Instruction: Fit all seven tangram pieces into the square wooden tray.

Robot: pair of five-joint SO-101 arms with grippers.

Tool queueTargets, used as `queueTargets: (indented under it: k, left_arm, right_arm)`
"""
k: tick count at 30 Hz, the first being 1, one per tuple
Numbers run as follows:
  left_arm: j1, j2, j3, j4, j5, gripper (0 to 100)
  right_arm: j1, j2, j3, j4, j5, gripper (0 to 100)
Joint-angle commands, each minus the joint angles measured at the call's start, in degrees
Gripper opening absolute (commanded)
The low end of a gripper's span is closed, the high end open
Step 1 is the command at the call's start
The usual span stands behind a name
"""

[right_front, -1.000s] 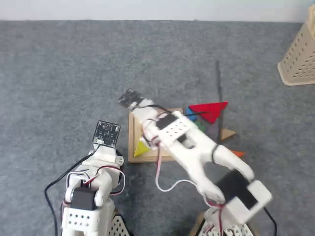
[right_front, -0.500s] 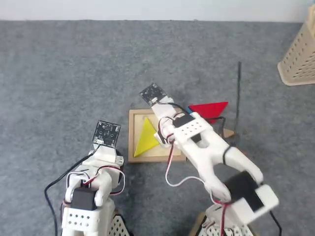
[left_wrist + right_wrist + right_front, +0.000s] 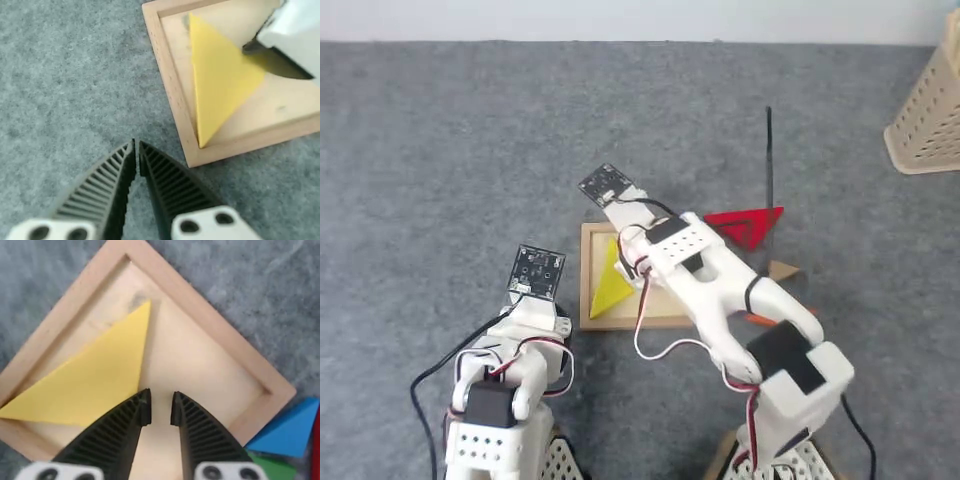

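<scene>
Red triangle [image 3: 745, 225] and blue piece [image 3: 290, 427] lie off the tray's [image 3: 587, 280] far right corner; right gripper [image 3: 160, 407] barely parted, empty, beside the yellow triangle [image 3: 95, 385]; left gripper [image 3: 137, 146] clenched, empty

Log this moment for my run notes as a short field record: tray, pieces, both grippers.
tray: square wooden tray, on grey carpet
in tray: yellow triangle, flat, along one side wall
outside tray: red triangle, blue triangle, green piece
right gripper: over the tray floor, slightly open, empty
left gripper: over the carpet beside the tray, shut, empty
</scene>
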Motion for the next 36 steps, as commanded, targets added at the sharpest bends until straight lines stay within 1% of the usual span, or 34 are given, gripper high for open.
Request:
queueTargets:
  k: [1,7,11,13,16,20,24,30,36]
  left_arm:
    - [0.0,-1.1,-1.1,0.4,0.5,1]
    - [0.0,-1.1,-1.1,0.4,0.5,1]
    - [0.0,-1.1,-1.1,0.4,0.5,1]
    - [0.0,-1.1,-1.1,0.4,0.5,1]
    - [0.0,-1.1,-1.1,0.4,0.5,1]
    - [0.0,-1.1,-1.1,0.4,0.5,1]
    - [0.0,-1.1,-1.1,0.4,0.5,1]
    - [0.0,-1.1,-1.1,0.4,0.5,1]
    - [0.0,-1.1,-1.1,0.4,0.5,1]
  right_arm:
    - [-2.5,0.7,-3.8,0.2,0.7,11.6]
    - [-5.6,-0.9,-4.7,-0.8,0.6,11.7]
    - [-5.8,-3.5,-4.3,-1.5,0.4,11.7]
    - [-4.4,-5.5,-4.1,-1.3,-1.4,11.7]
    - [-2.0,-10.4,-1.8,-1.3,-2.1,11.7]
    - [3.3,-15.2,3.9,-1.9,-2.6,11.7]
    - [6.7,-11.7,5.4,-2.0,-2.6,11.7]
    - [7.7,-4.2,2.5,-1.7,-2.5,11.3]
    - [13.0,-2.8,1.8,-0.7,-2.5,11.3]
